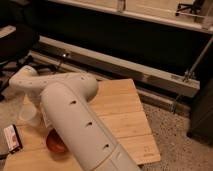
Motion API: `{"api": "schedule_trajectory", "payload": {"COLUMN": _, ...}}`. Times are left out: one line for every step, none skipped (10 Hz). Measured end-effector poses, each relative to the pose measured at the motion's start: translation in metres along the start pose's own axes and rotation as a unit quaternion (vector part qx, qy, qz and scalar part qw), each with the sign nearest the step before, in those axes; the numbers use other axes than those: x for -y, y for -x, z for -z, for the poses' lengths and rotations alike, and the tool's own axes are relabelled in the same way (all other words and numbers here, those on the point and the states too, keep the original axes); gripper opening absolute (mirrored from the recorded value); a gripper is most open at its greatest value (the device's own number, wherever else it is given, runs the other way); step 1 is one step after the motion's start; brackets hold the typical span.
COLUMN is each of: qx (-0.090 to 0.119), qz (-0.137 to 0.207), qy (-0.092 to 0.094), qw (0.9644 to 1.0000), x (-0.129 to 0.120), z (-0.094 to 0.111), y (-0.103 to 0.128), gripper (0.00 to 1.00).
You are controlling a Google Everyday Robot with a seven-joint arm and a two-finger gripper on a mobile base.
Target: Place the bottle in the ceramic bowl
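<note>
This looks like an office or lab floor given over to robot trials, not a home. A speckled terrazzo-like floor (177,135) runs under a low bamboo surface (125,115). Behind it a long dark wall (115,42) sits above a pale metal rail (130,70) with bracket fittings. Office chair bases (187,9) show at top right, and another dark chair (15,40) stands at left. The robot's big white arm (80,125) fills the foreground; its gripper is hidden behind the arm, low at left.
</note>
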Motion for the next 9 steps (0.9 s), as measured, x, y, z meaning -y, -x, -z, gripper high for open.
{"api": "schedule_trajectory", "payload": {"qx": -0.030, "qz": -0.025, "qy": 0.025, "qw": 0.9989, "x": -0.026, "z": 0.029, "y": 0.002, "gripper": 0.00}}
{"api": "schedule_trajectory", "payload": {"qx": -0.053, "qz": -0.044, "qy": 0.041, "qw": 0.9968, "x": -0.047, "z": 0.048, "y": 0.008, "gripper": 0.00}}
{"api": "schedule_trajectory", "payload": {"qx": -0.078, "qz": -0.068, "qy": 0.056, "qw": 0.9930, "x": -0.073, "z": 0.069, "y": 0.022, "gripper": 0.00}}
{"api": "schedule_trajectory", "payload": {"qx": -0.096, "qz": -0.078, "qy": 0.053, "qw": 0.9908, "x": -0.080, "z": 0.079, "y": 0.032, "gripper": 0.00}}
{"api": "schedule_trajectory", "payload": {"qx": -0.115, "qz": -0.085, "qy": 0.041, "qw": 0.9889, "x": -0.079, "z": 0.090, "y": 0.047, "gripper": 0.00}}
{"api": "schedule_trajectory", "payload": {"qx": -0.126, "qz": -0.085, "qy": 0.022, "qw": 0.9881, "x": -0.071, "z": 0.093, "y": 0.063, "gripper": 0.00}}
{"api": "schedule_trajectory", "payload": {"qx": -0.136, "qz": -0.083, "qy": -0.006, "qw": 0.9872, "x": -0.057, "z": 0.096, "y": 0.082, "gripper": 0.00}}
{"api": "schedule_trajectory", "payload": {"qx": -0.141, "qz": -0.080, "qy": -0.029, "qw": 0.9863, "x": -0.047, "z": 0.095, "y": 0.096, "gripper": 0.00}}
{"api": "schedule_trajectory", "payload": {"qx": -0.146, "qz": -0.078, "qy": -0.049, "qw": 0.9850, "x": -0.040, "z": 0.095, "y": 0.108, "gripper": 0.00}}
